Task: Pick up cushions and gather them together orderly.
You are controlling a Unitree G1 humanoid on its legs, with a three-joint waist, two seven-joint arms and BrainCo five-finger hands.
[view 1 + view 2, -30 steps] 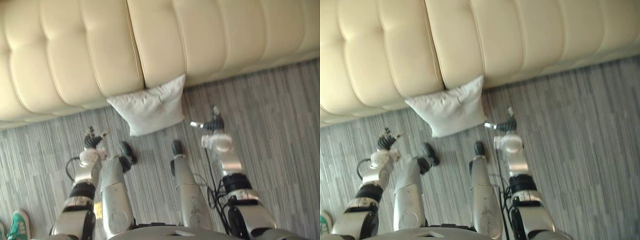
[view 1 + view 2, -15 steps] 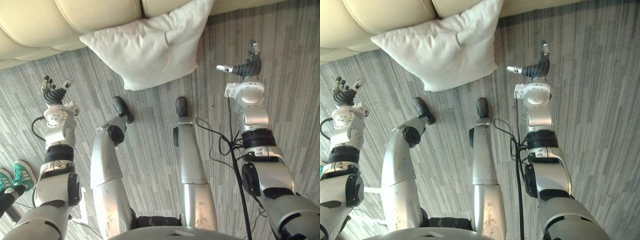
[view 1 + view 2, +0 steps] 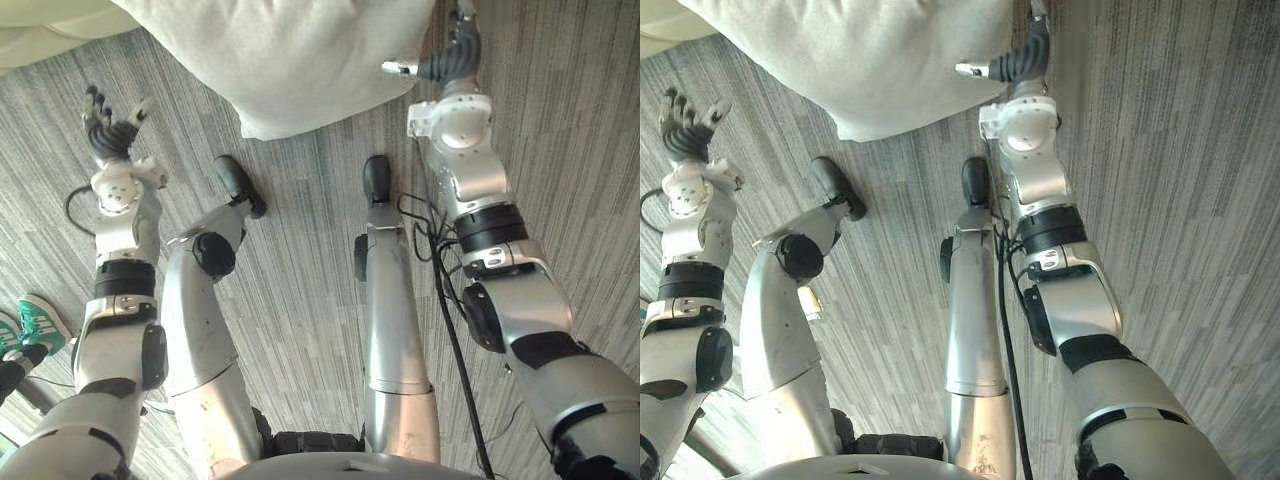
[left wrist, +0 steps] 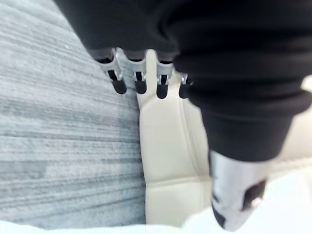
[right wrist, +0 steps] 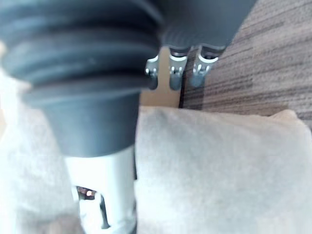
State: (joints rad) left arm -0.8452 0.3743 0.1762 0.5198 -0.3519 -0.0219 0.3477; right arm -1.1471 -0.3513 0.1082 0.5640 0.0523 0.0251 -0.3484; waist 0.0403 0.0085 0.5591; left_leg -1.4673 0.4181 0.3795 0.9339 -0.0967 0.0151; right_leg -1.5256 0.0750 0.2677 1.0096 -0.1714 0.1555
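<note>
A white cushion [image 3: 300,60] lies on the grey carpet, leaning against the front of a cream sofa [image 3: 40,20]. My right hand [image 3: 450,60] is open at the cushion's right edge, thumb pointing over the cloth; I cannot tell whether it touches. In the right wrist view its straight fingers [image 5: 175,73] reach past the cushion [image 5: 219,170]. My left hand [image 3: 110,130] is open above the carpet, well to the left of the cushion, holding nothing. The left wrist view shows its straight fingers [image 4: 136,80] over the sofa's base [image 4: 165,146].
Grey striped carpet [image 3: 560,150] spreads out to the right of the cushion. A person's green shoe [image 3: 30,320] stands at the lower left edge. The sofa shows only in the top left corner.
The camera has tipped down and closer, so the cushion looks larger. My right hand has come up to the cushion's right edge. The left hand stays open, apart from it.
</note>
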